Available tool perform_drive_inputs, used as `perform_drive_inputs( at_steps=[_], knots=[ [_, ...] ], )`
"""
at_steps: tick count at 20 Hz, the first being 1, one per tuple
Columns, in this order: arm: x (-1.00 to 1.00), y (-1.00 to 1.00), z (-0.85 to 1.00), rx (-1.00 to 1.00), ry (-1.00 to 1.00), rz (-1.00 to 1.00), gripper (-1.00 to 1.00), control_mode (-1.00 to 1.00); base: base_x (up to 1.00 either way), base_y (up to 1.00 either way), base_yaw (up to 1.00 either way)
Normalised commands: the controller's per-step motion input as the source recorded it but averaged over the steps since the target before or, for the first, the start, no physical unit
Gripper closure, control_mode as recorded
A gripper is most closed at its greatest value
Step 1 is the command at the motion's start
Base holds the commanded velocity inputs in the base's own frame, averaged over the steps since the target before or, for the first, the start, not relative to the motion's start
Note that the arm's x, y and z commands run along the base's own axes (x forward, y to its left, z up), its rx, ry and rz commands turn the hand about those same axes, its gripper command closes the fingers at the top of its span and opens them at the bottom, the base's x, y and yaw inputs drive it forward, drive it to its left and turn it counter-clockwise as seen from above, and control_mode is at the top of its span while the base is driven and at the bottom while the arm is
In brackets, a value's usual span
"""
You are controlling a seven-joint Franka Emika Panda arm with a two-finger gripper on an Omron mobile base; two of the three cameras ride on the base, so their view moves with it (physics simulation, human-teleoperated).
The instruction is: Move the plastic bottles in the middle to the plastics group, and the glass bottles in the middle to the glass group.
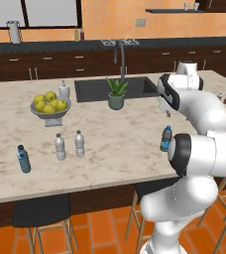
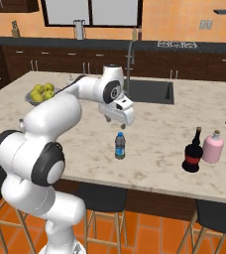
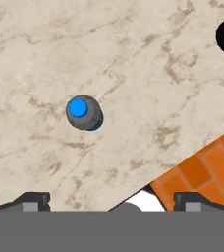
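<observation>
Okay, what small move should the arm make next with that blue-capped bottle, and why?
Probably lower the open pincer straight down over the dark blue-capped bottle. It stands upright, alone mid-counter, while the pincer hangs above it; the hand view looks down on its cap, somewhat off centre, so a slight centring first seems wise.

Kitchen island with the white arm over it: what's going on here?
The robot is sorting bottles on the island. Its gripper hangs open above the dark blue-capped bottle, holding nothing. The black red-labelled bottle already stands beside the pink bottle on the right. On the left, three small plastic bottles stand together near the counter's front edge. So the blue-capped bottle looks like the last one left in the middle.
</observation>
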Motion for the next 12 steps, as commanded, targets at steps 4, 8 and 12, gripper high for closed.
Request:
perform_drive_inputs(
  at_steps=[4, 8, 12],
  knots=[
    [0.0, 0.0, -0.35, 0.0, 0.0, 0.05, -1.0, -1.0, 0.0, 0.0, 0.0],
    [0.08, 0.0, -0.17, 0.0, 0.0, 0.11, -1.0, -1.0, 0.0, 0.0, 0.0],
    [0.1, 0.0, -0.06, 0.0, 0.0, 0.17, -1.0, -1.0, 0.0, 0.0, 0.0]
  ],
)
